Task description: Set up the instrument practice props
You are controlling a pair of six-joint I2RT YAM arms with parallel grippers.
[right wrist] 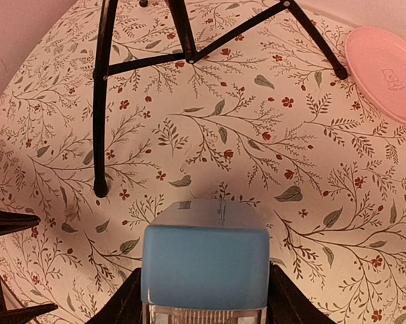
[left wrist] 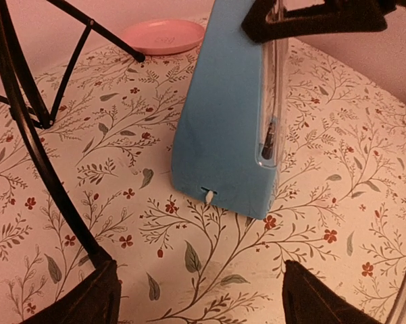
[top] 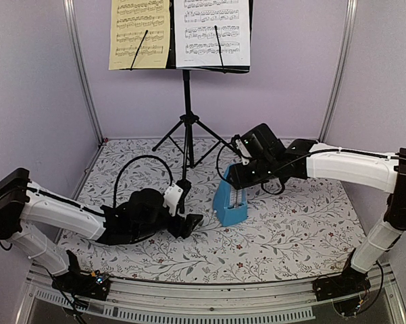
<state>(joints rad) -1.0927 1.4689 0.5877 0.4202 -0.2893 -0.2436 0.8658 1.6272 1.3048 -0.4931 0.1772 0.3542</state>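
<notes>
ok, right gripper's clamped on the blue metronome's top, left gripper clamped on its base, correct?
No: the left gripper is open, short of the metronome, as the left wrist view shows. The right gripper does clamp its top.

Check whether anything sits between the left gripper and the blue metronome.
Nothing visible does. Only bare floral cloth lies between the open left gripper and the metronome; the stand's tripod leg passes off to the side.
</notes>
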